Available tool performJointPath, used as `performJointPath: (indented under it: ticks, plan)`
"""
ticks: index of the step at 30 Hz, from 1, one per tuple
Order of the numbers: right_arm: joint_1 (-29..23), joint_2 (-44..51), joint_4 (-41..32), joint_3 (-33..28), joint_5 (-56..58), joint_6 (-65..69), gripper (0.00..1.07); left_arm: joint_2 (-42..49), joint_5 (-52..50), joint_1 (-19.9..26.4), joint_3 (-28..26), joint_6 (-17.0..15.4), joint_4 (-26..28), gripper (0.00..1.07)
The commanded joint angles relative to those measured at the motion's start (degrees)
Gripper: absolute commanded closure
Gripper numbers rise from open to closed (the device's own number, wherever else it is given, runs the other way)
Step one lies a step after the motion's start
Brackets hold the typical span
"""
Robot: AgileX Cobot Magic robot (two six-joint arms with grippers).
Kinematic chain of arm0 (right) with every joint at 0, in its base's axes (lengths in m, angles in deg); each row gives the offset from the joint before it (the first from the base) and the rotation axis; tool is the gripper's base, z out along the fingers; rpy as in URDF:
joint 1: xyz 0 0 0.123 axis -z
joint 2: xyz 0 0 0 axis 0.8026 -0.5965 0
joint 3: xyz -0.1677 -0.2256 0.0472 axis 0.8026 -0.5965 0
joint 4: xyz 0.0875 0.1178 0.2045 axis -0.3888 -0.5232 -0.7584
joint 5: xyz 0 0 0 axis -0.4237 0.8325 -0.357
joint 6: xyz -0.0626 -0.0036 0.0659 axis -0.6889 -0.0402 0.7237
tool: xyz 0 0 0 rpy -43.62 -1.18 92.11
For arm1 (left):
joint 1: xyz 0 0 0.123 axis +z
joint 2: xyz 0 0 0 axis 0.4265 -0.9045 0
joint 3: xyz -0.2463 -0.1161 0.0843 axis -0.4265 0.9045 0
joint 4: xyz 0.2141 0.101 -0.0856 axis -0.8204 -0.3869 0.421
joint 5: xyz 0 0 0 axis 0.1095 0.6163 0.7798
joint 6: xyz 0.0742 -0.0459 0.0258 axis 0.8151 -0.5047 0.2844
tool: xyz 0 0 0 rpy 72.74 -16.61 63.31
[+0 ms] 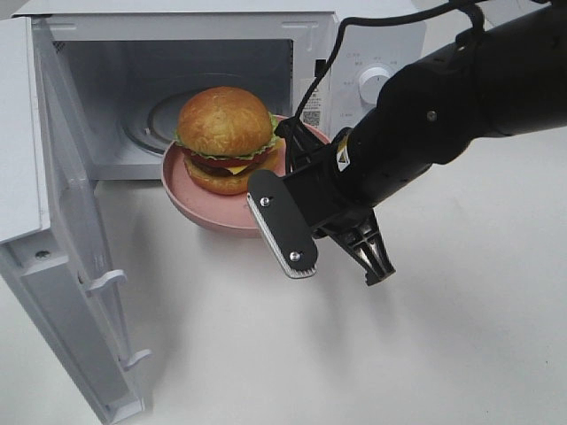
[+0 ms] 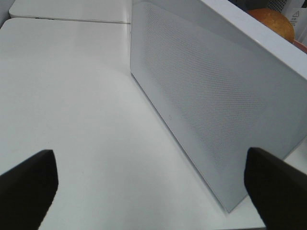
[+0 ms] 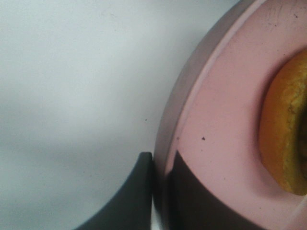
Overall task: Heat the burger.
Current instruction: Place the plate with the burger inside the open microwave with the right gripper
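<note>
- Your right gripper (image 3: 160,163) is closed on the rim of the pink plate (image 1: 208,212): in the right wrist view, one of its fingers (image 3: 132,191) lies outside the rim and the other inside it.
- The burger (image 1: 226,137) sits upright in the middle of that plate, at about 11 o'clock in the high view, right at the mouth of the microwave (image 1: 177,27).
- The plate's far edge overlaps the microwave's opening and its near edge hangs over the table (image 1: 443,336); you cannot tell whether it touches either.
- The microwave's door (image 1: 71,221) stands swung wide, running toward 8 o'clock.
- The dial (image 1: 374,84) shows at 1 o'clock, just behind the right arm.
- Your left gripper (image 2: 152,179) is spread fully apart and holds nothing; it faces the door's outer side, near it but apart.
</note>
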Motion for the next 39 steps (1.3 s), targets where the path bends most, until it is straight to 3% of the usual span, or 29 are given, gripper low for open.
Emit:
performJointPath:
  ticks: [1,15,32,39]
  plan:
    - [-0.3,-0.7,0.0,3.0,-1.6,1.5,1.07,1.0,-0.7,-0.1,0.2,-0.1,0.1,0.09]
    - [-0.3,-6.8,4.5,13.1,1.4,11.1,1.07,1.0,-0.7,-0.1,0.2,-0.1,0.1,0.09]
    - [-0.3,-15.5,4.8,23.5,2.9,15.7,1.07,1.0,-0.7,-0.1,0.2,-0.1,0.1,0.09]
    - [-0.3,-21.0,5.3,32.9,8.4,20.8,1.07,1.0,-0.7,-0.1,0.2,-0.1,0.1,0.09]
